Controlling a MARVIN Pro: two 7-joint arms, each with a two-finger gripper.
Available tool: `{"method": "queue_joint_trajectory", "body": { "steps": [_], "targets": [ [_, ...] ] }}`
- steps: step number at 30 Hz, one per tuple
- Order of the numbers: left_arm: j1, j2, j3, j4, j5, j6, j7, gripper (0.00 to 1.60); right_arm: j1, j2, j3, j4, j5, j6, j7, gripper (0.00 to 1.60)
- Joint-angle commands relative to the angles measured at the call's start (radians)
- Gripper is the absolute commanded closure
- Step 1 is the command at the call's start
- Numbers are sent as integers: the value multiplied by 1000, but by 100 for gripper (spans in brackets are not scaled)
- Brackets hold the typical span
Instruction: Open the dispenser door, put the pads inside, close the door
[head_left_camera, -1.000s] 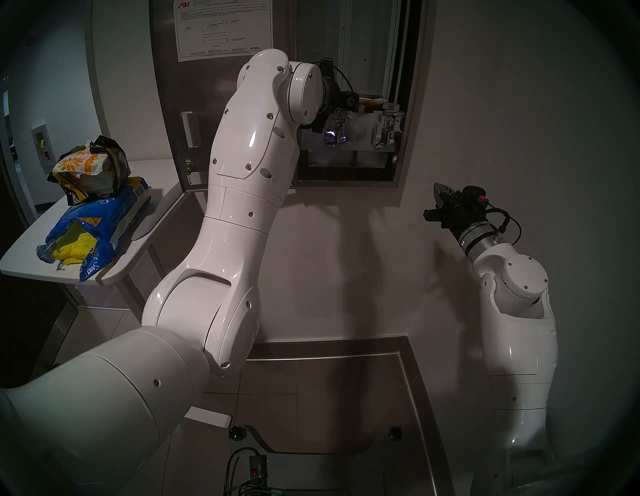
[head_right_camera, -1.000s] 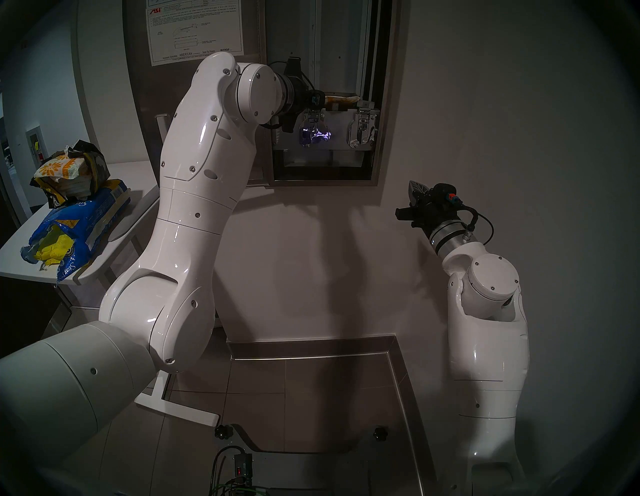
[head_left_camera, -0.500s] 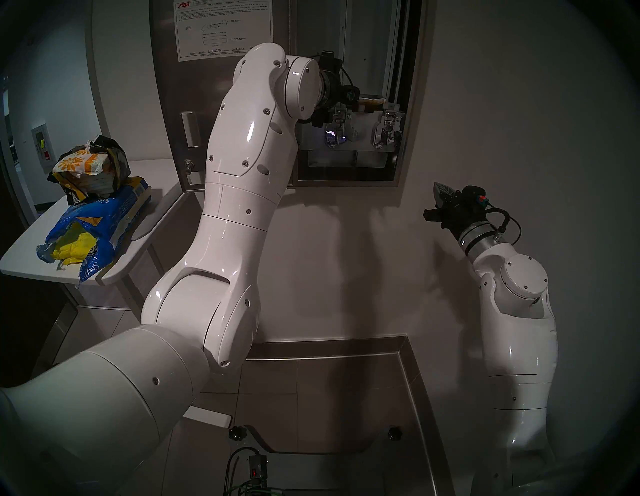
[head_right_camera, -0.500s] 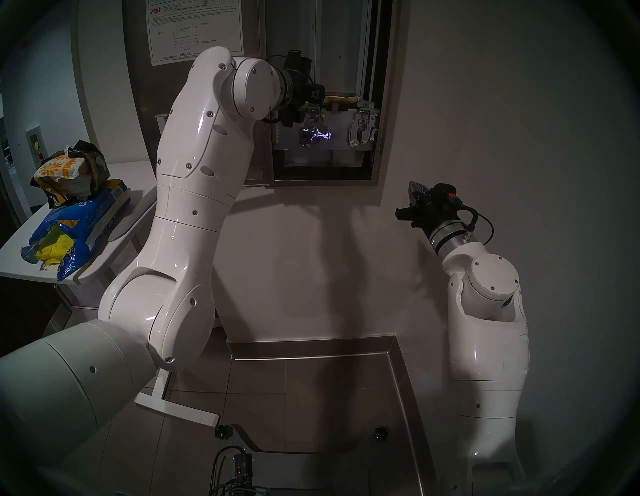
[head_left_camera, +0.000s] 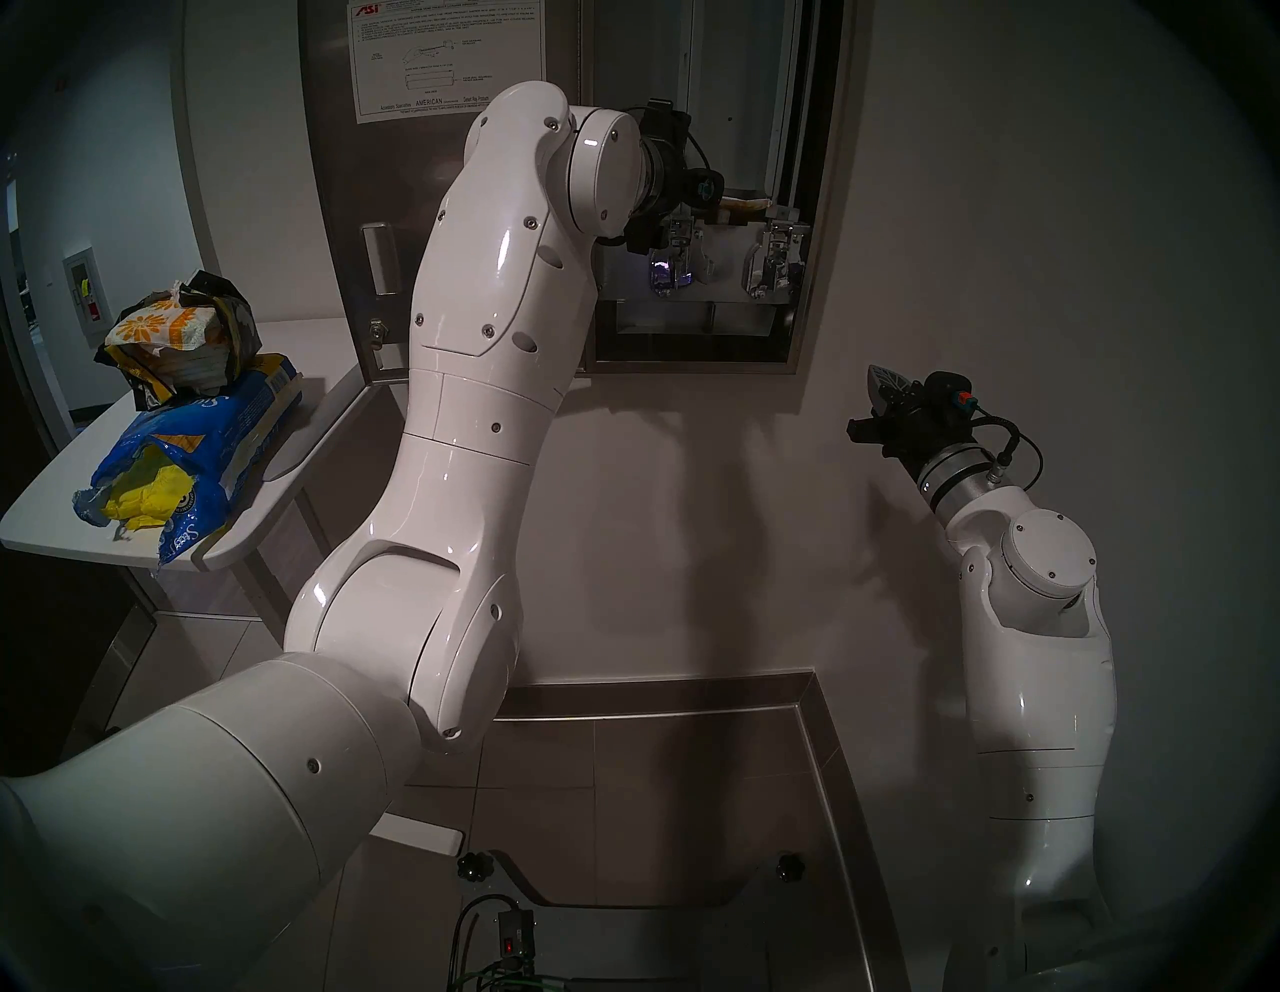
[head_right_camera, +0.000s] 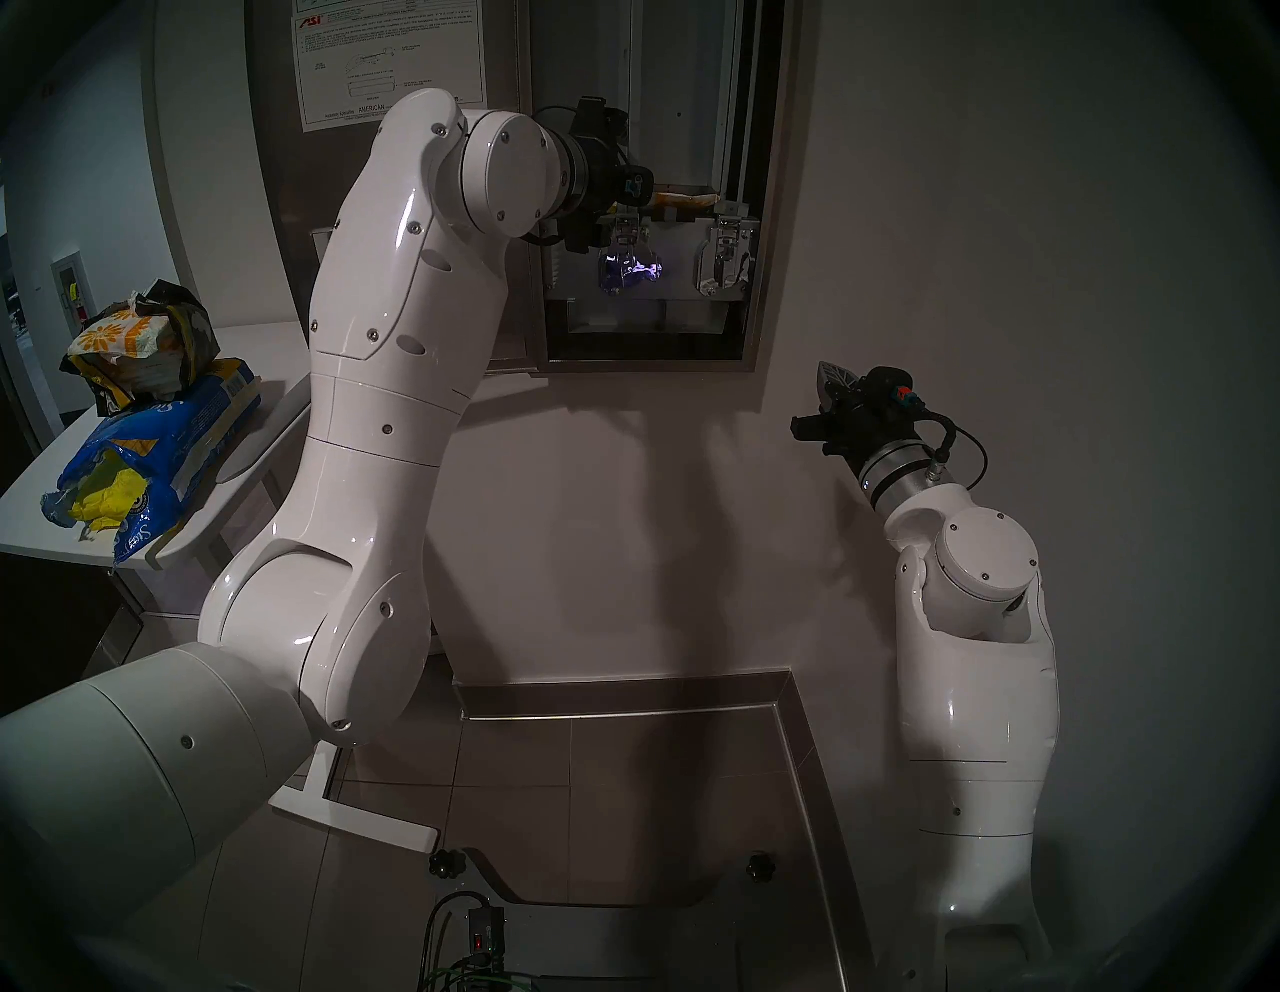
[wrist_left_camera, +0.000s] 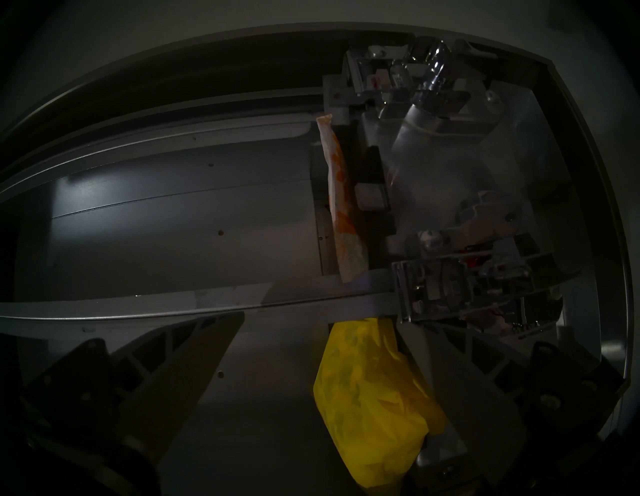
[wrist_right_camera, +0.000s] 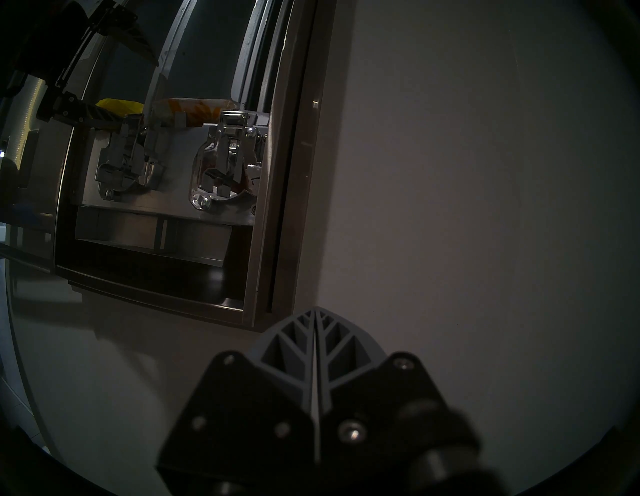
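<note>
The right claw (wrist_right_camera: 315, 332) is seen nearest, held low by the bare wall, its two fingers pressed together with nothing between them. On the left, a counter (head_left_camera: 41, 526) is loaded with a torn blue bag (head_left_camera: 201, 443) of yellow pads (head_left_camera: 142, 495) and a pack of flowered pads (head_left_camera: 163, 329). Farther off, the dispenser door (head_left_camera: 339, 208) is swung open. The left claw (wrist_left_camera: 318, 346) is held inside the dispenser (head_left_camera: 821, 208), spread wide. A yellow pad (wrist_left_camera: 367, 401) is seen between its fingers, touching the right one. An orange-flowered pad (wrist_left_camera: 341, 204) is lodged in the next chute.
</note>
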Motion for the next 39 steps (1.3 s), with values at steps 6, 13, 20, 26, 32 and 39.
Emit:
{"method": "queue_joint_trajectory", "body": {
  "steps": [6, 13, 20, 26, 32, 39],
  "targets": [
    [33, -44, 4, -157, -36, 16, -68, 0, 22, 7, 1, -35, 1, -8, -1, 135],
    [48, -42, 5, -195, -39, 31, -95, 0, 22, 9, 1, -36, 2, -8, -2, 135],
    [59, -54, 10, -252, -59, 34, -115, 0, 22, 10, 0, -35, 4, -8, -4, 135],
    [83, -67, 9, -345, -96, 27, -100, 0, 22, 12, -1, -34, 5, -9, -5, 135],
    [115, -39, 17, -416, -79, 16, -71, 0, 21, 13, -2, -34, 7, -9, -7, 135],
    [189, 33, 45, -517, 13, -3, -37, 0, 21, 14, -3, -35, 8, -8, -8, 135]
  ]
}}
